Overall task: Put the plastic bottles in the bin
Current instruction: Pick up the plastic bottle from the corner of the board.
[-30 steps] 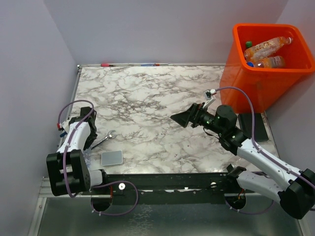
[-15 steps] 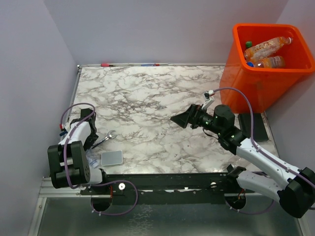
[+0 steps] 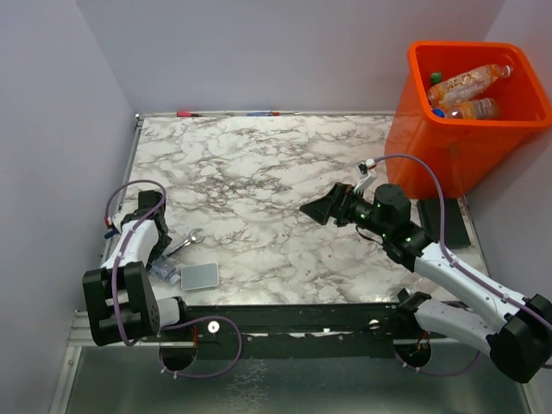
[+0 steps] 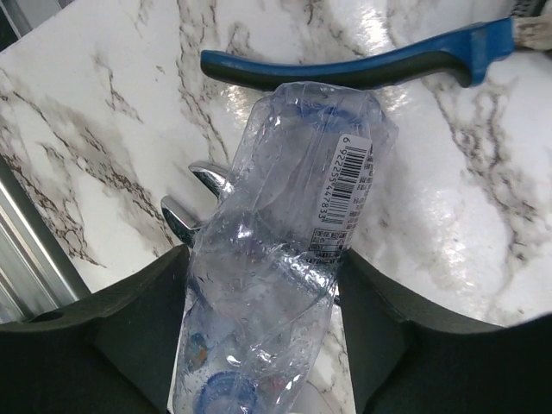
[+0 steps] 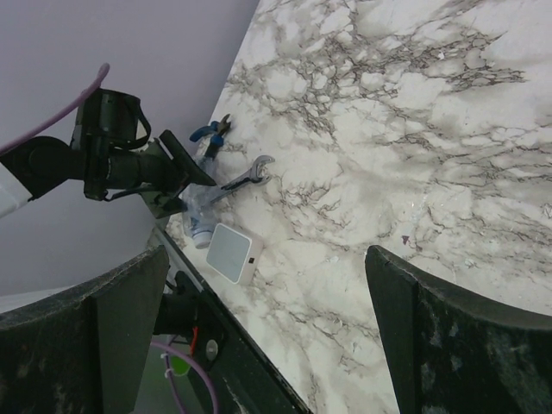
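Observation:
A crushed clear plastic bottle with a barcode label lies at the table's near left corner, also showing as the bottle from above and the bottle in the right wrist view. My left gripper is shut on it, both fingers pressed against its sides. The orange bin stands at the far right with two orange-tinted bottles inside. My right gripper hovers open and empty over mid-table, left of the bin.
Blue-handled pliers lie just beyond the held bottle. A steel wrench lies partly under it. A flat grey-white pad sits beside it at the near edge. A dark flat block lies in front of the bin.
My left gripper's jaws have closed in from wide open onto the clear bottle, and its wrist has shifted slightly. The right arm has barely moved.

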You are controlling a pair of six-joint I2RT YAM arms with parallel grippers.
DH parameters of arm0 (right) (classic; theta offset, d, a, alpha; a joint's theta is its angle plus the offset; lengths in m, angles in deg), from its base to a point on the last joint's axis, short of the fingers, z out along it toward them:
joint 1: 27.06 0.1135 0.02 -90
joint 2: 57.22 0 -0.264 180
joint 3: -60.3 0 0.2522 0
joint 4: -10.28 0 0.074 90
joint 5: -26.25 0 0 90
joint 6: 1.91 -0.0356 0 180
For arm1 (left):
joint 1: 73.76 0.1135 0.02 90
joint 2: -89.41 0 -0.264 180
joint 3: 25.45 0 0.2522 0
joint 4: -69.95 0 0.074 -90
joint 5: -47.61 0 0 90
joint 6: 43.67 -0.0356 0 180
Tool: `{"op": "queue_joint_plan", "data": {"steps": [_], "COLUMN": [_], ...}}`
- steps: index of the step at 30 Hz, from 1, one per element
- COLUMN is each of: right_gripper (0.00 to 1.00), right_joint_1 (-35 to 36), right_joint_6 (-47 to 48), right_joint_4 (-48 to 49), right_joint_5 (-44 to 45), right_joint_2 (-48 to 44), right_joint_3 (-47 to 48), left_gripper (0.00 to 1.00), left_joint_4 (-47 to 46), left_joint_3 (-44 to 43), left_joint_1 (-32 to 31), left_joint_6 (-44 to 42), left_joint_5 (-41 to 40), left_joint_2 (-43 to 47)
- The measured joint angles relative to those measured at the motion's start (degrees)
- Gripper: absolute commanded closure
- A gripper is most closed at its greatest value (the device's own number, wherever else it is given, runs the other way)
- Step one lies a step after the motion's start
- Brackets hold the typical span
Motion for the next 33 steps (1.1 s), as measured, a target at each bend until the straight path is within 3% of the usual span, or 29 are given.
{"op": "queue_joint_plan", "data": {"steps": [4,9,15,18,21,25,29,33], "right_gripper": [0.0,0.0,0.01,0.01,0.01,0.02,0.01,0.02], "right_joint_1": [0.0,0.0,0.0,0.3,2.5,11.2,19.3,21.6], "right_joint_6": [0.0,0.2,3.3,6.2,9.1,11.9,13.4,14.2], "right_joint_4": [-1.2,-2.6,-3.8,-4.2,-4.2,-3.7,-0.3,4.6], "right_joint_5": [0.3,0.9,-1.0,-3.9,-5.2,-1.2,5.1,9.9], "right_joint_2": [-0.5,-1.1,-1.2,-1.2,-1.2,1.1,5.1,8.3], "right_joint_3": [0.0,0.8,3.7,5.5,6.8,8.3,8.5,9.1], "left_gripper": [0.62,0.68,0.71,0.75,0.81,0.86,0.91,0.95], "left_joint_4": [1.0,3.1,0.4,-8.3,-23.7,-43.6,-58.4,-67.2], "left_joint_3": [-1.9,-10.2,-19.1,-18.8,-14.4,-6.4,0.4,5.3], "left_joint_1": [0.0,-1.3,-9.6,-15.7,-19.2,-22.1,-28.0,-33.4], "left_joint_6": [-0.6,-0.4,0.9,0.6,1.4,5.8,9.7,12.7], "left_joint_5": [1.6,3.1,8.9,16.1,25.0,32.8,35.8,36.2], "left_joint_2": [2.9,3.9,9.2,15.4,22.9,27.1,26.8,26.8]}}
